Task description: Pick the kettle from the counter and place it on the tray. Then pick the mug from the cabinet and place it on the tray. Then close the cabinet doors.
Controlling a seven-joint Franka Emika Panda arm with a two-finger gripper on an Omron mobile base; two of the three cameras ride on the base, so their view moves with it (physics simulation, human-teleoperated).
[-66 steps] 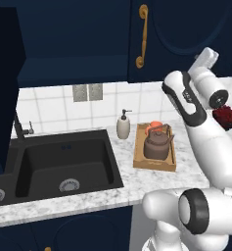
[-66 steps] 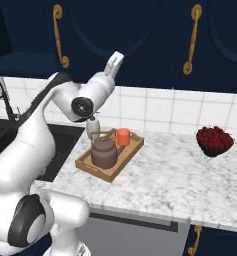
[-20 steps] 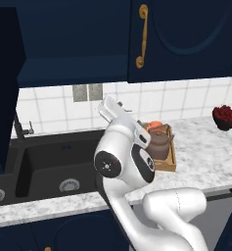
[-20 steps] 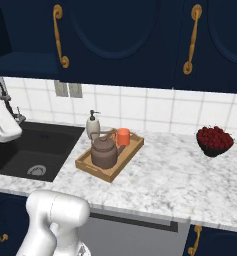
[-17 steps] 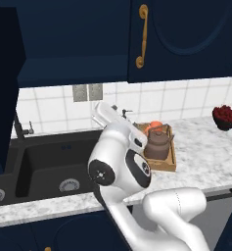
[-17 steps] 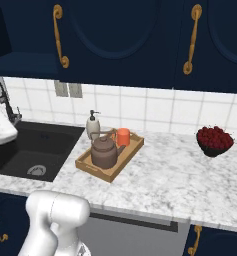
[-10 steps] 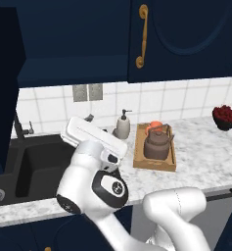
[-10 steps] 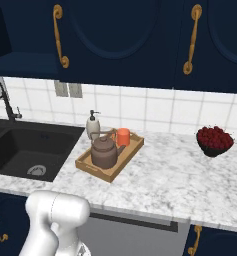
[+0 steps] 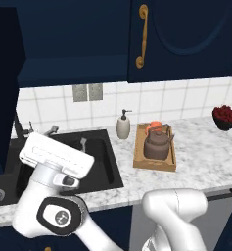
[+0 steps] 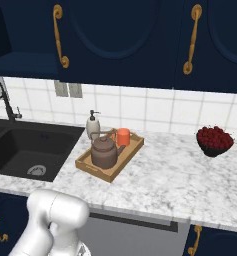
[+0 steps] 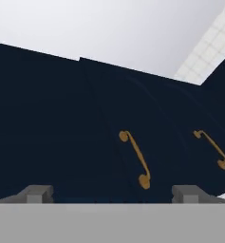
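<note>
The dark bronze kettle (image 9: 156, 144) (image 10: 104, 152) stands on the wooden tray (image 9: 139, 156) (image 10: 85, 163) on the marble counter (image 9: 205, 152) (image 10: 165, 180). The orange mug (image 9: 155, 125) (image 10: 123, 136) sits on the tray just behind the kettle. My gripper (image 11: 113, 194) is open with nothing between its fingertips (image 11: 35, 193); it faces navy cabinet doors (image 11: 85, 133) with brass handles (image 11: 135, 159). The arm's white body rises at the lower left of the left base view, in front of the sink. The cabinet (image 9: 73, 44) (image 10: 15, 45) shows a dark open interior at upper left.
A black sink (image 9: 95, 164) (image 10: 25, 147) with a faucet (image 10: 2, 97) lies left of the tray. A cream soap dispenser (image 9: 123, 126) (image 10: 93, 126) stands by the tray's back corner. A dark bowl of red fruit (image 9: 226, 115) (image 10: 215, 140) sits far right.
The arm has swung left from beside the tray to the front of the sink and its hand has left the right base view. Kettle and mug have stayed on the tray.
</note>
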